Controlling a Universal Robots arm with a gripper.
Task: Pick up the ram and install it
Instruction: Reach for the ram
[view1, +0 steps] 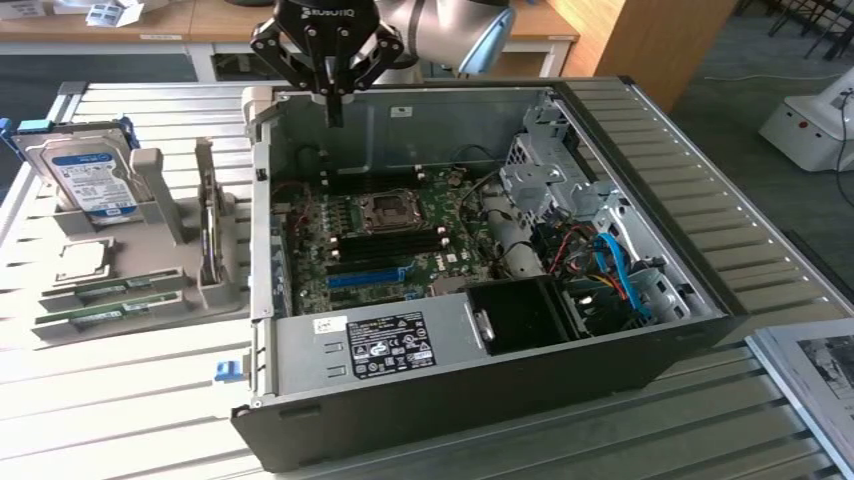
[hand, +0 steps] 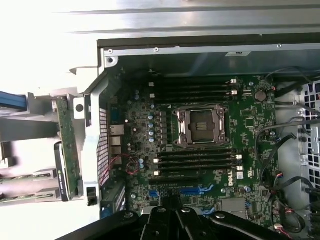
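Observation:
Two green ram sticks (view1: 110, 293) lie in slots at the front of a grey holder (view1: 160, 285), on the exterior view's left of the open computer case (view1: 454, 380). In the wrist view these ram sticks (hand: 24, 177) lie outside the case wall. My gripper (view1: 334, 108) hangs shut and empty above the case's far wall, well away from the holder. In the wrist view my gripper (hand: 173, 201) points down at the motherboard (hand: 250, 115). Empty black memory slots (hand: 197, 160) run on both sides of the CPU socket (hand: 200, 127).
The holder also carries a hard drive (view1: 87, 180), a square chip (view1: 83, 260) and an upright card (view1: 214, 235). Inside the case are a blue slot (view1: 363, 277), a black fan shroud (view1: 527, 315), cables (view1: 607, 265) and a drive cage (view1: 547, 165). The table is slatted metal (view1: 120, 400).

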